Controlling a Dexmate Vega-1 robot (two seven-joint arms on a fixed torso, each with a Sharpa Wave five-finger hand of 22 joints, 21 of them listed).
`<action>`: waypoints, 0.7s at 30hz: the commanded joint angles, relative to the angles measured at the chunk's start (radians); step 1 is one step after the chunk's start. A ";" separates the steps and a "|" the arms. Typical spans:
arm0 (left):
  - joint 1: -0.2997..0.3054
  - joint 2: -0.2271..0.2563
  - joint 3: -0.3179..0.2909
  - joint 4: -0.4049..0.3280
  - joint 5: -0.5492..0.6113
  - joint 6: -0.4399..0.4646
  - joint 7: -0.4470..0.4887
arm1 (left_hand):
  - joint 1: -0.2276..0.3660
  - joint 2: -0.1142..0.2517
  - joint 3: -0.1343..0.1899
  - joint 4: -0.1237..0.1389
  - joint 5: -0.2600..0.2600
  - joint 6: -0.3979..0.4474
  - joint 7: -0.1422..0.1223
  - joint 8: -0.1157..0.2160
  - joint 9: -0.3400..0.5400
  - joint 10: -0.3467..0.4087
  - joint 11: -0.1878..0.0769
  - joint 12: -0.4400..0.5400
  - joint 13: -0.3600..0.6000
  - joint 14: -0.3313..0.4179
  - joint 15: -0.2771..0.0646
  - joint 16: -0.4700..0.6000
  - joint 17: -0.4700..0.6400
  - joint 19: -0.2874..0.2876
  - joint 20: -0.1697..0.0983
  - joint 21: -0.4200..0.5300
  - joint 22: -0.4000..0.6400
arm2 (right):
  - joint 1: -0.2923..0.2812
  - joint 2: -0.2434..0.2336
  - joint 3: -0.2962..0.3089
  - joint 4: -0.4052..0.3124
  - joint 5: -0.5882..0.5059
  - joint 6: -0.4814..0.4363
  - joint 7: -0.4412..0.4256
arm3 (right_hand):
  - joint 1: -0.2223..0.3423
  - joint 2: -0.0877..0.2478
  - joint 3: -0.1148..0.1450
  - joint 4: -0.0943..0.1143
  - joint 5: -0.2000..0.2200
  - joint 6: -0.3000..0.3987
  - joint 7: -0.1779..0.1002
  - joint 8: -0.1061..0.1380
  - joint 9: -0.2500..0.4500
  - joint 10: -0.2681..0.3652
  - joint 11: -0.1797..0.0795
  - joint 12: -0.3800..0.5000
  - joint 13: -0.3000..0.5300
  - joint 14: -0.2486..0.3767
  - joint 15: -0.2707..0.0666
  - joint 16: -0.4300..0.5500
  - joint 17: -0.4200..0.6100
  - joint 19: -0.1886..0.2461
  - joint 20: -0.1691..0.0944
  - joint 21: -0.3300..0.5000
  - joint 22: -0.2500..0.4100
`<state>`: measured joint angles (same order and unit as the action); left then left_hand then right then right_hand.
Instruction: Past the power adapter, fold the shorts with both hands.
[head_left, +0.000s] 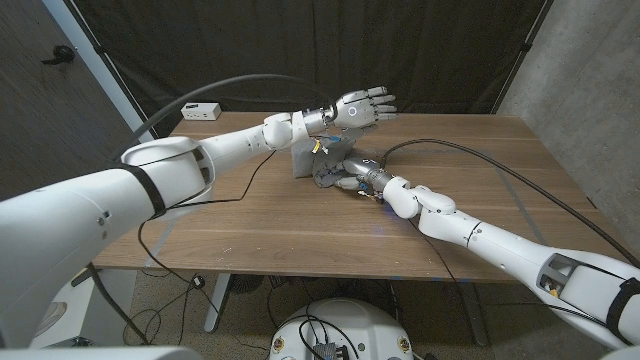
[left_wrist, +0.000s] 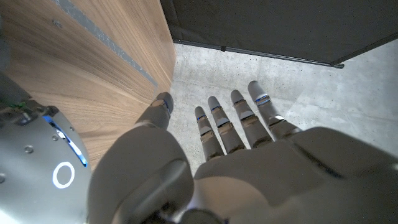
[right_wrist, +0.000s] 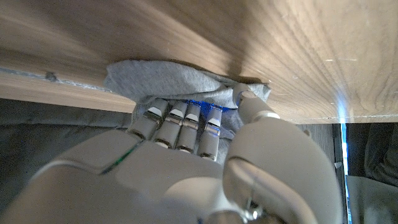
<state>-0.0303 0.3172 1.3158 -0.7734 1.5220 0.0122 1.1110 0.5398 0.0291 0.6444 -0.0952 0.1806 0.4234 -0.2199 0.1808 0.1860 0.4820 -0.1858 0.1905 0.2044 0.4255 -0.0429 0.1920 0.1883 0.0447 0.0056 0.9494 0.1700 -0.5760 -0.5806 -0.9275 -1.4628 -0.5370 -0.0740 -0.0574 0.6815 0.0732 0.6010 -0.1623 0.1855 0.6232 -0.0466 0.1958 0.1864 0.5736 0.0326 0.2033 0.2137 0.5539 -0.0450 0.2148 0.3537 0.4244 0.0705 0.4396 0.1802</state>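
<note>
Here the shorts (head_left: 325, 170) lie as a bunched grey heap on the wooden table (head_left: 300, 230), a little past its middle toward the far edge. The right hand (head_left: 358, 178) is on them: in the head view it sits at the heap's right side, and in the right wrist view its fingers (right_wrist: 180, 124) press into the grey cloth (right_wrist: 168, 81) with the thumb (right_wrist: 252, 102) at the cloth's edge. The fingers lie close together against the fabric; whether they actually grip a fold or only press on it cannot be told.

The left hand (head_left: 362, 105) hangs in the air above and beyond the shorts, fingers straight and a little apart, holding nothing. The left wrist view shows the same hand (left_wrist: 236, 162) from behind, its fingers (left_wrist: 214, 124) spread, the table edge beside it and concrete wall beyond.

Just left of the heap, under the left forearm (head_left: 230, 145), a flat part of the same grey cloth lies on the table. A white power adapter (head_left: 200, 112) rests at the table's far left corner, well apart from the shorts. Black cables (head_left: 480, 160) run across the right part of the table. A dark curtain (head_left: 300, 50) hangs behind the table.
</note>
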 joint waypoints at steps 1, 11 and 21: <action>0.060 0.107 -0.053 -0.168 0.001 0.041 0.006 | -0.010 -0.002 0.004 -0.005 -0.001 0.004 -0.001 0.004 0.002 -0.005 -0.003 0.006 0.003 -0.006 -0.169 -0.002 0.001 -0.002 -0.001 -0.005 0.005 | -0.055 -0.063 0.064 -0.175 -0.053 -0.077 -0.033 | -0.003 -0.004 0.008 0.002 0.007 0.002 0.000 0.001 0.001 0.003 -0.001 0.000 0.003 0.000 -0.050 -0.002 0.000 0.005 0.010 -0.003 0.001; 0.114 0.180 -0.098 -0.295 -0.005 0.078 0.006 | -0.019 -0.007 0.004 -0.009 -0.001 0.012 -0.001 0.008 0.002 -0.006 -0.002 0.010 0.002 -0.011 -0.167 -0.002 0.000 -0.003 0.003 -0.011 0.006 | -0.147 -0.142 0.132 -0.347 -0.111 -0.190 -0.038 | -0.006 -0.009 0.011 0.002 0.008 0.005 -0.001 0.002 0.001 0.006 -0.003 0.001 0.003 0.002 -0.050 -0.001 -0.003 0.006 0.011 -0.004 0.001; 0.165 0.245 -0.128 -0.406 -0.030 0.113 0.006 | -0.024 -0.011 0.006 -0.014 0.000 0.014 -0.001 0.008 0.002 -0.005 -0.001 0.012 0.002 -0.014 -0.166 -0.002 -0.002 -0.003 0.010 -0.015 0.006 | -0.227 -0.188 0.192 -0.460 -0.147 -0.263 -0.055 | -0.009 -0.013 0.015 0.003 0.009 0.010 -0.004 0.004 0.001 0.006 -0.005 0.001 0.002 0.007 -0.053 0.000 -0.006 0.009 0.011 -0.006 0.001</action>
<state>0.0815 0.4916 1.2220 -1.0584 1.5147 0.0859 1.1161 0.5281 0.0172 0.6452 -0.1032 0.1807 0.4312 -0.2196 0.1855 0.1862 0.4821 -0.1858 0.1974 0.2046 0.4166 -0.0448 0.1921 0.1859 0.0391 0.0109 0.9354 0.1748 -0.7172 -0.7114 -0.8013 -1.7870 -0.6424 -0.2554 -0.0918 0.6728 0.0645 0.6099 -0.1594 0.1855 0.6270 -0.0504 0.1958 0.1865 0.5740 0.0319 0.2034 0.2139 0.5518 -0.0469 0.2168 0.3478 0.4324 0.0784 0.4362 0.1814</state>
